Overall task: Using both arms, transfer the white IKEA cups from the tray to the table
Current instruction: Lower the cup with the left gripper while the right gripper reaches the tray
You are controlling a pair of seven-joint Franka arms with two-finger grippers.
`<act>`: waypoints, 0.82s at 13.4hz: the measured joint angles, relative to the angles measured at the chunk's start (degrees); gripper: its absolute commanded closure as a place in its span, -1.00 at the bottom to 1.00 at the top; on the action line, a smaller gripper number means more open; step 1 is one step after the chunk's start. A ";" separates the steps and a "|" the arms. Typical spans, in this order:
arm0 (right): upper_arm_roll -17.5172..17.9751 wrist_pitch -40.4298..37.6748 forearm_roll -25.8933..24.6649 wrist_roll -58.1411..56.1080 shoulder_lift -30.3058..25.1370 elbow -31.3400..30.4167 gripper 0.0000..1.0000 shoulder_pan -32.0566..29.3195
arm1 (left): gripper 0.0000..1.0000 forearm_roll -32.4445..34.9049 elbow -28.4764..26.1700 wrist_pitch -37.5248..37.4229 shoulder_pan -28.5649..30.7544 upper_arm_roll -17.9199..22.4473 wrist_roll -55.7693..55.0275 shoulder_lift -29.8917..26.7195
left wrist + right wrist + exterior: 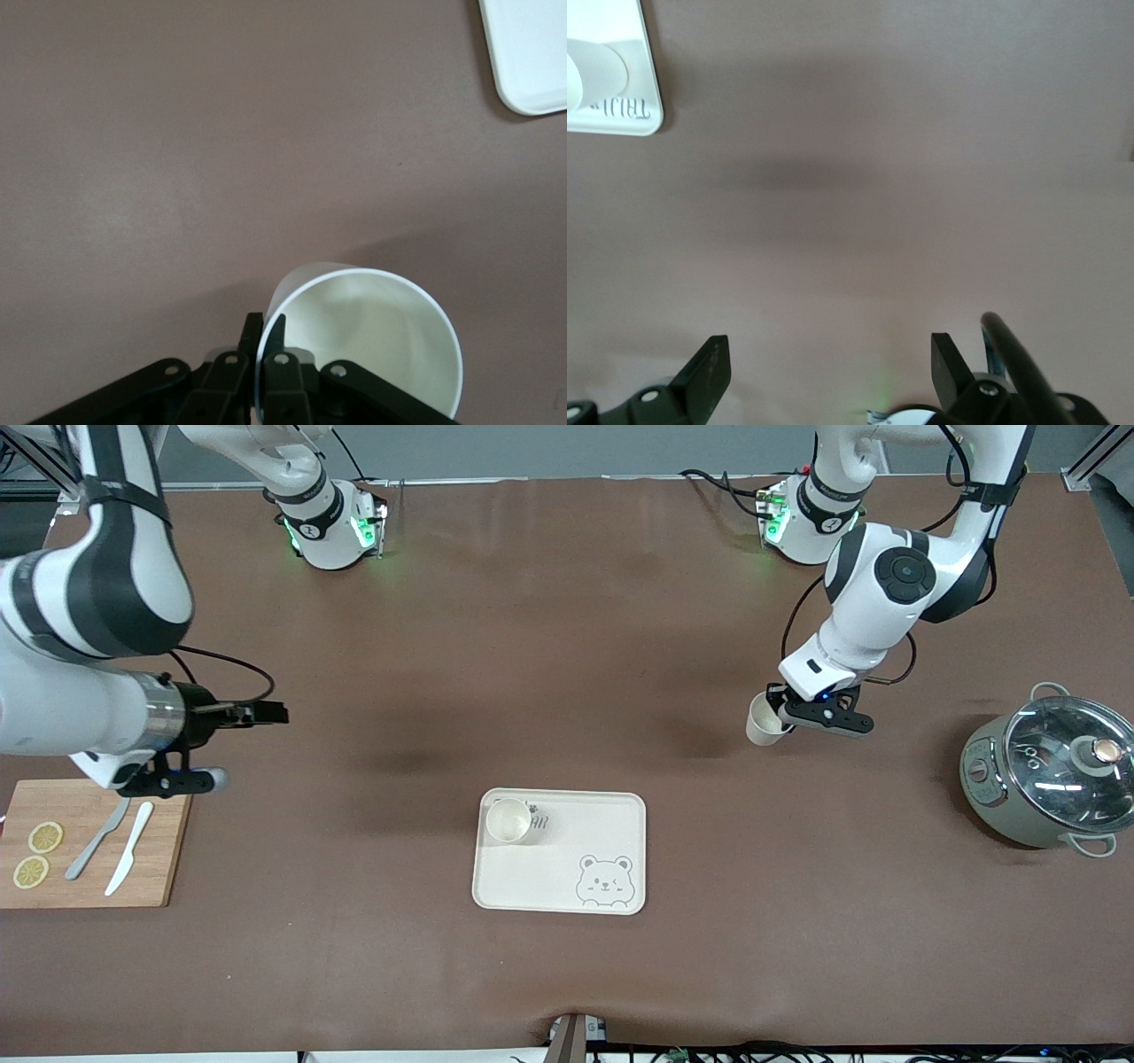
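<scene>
One white cup [508, 820] stands upright in the corner of the beige bear tray [567, 868] nearest the right arm's base. My left gripper [781, 708] is shut on the rim of the second white cup [762, 723] and holds it tilted above bare table, between the tray and the grey pot. In the left wrist view one finger [276, 332] is inside this cup [372, 341] and one is outside, with a tray corner [532, 62] farther off. My right gripper [266, 713] is open and empty over the table beside the cutting board. The right wrist view shows its fingers [709, 367] spread wide, and the tray corner [642, 111].
A grey pot with a glass lid [1050, 775] stands toward the left arm's end. A wooden cutting board [159, 868] with two lemon slices [37, 855], a metal knife [96, 840] and a white knife [129, 859] lies toward the right arm's end.
</scene>
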 measured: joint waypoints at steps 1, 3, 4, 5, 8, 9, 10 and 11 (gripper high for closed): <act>0.03 0.47 0.01 1.94 0.41 0.00 -1.00 1.08 | 1.00 0.00 -0.72 0.98 0.13 0.00 0.34 0.00; 0.07 1.06 0.76 4.78 0.75 0.00 -1.00 2.64 | 1.00 -0.06 -2.36 2.84 0.56 0.01 1.40 0.02; 0.07 1.63 1.17 6.37 0.80 -0.02 -1.00 3.35 | 1.00 -0.08 -3.19 3.80 0.86 0.02 1.78 0.02; 0.08 2.36 1.34 8.46 0.93 -0.16 -1.00 4.14 | 1.00 -0.18 -4.07 4.88 1.22 0.02 2.38 0.04; 0.10 5.72 1.49 12.99 2.02 -1.10 -1.00 5.91 | 1.00 -2.39 -6.57 8.19 1.75 0.03 5.08 0.30; 0.09 7.05 1.63 14.46 2.64 -1.31 -1.00 6.43 | 1.00 -2.99 -7.19 8.99 1.92 0.03 6.03 0.44; 0.10 8.84 1.77 16.65 3.40 -1.43 -1.00 7.14 | 1.00 -3.11 -7.69 9.56 2.31 0.04 6.79 0.56; 0.11 10.73 1.81 19.01 4.27 -1.44 -1.00 8.11 | 1.00 -3.13 -8.11 9.89 2.93 0.04 7.67 0.67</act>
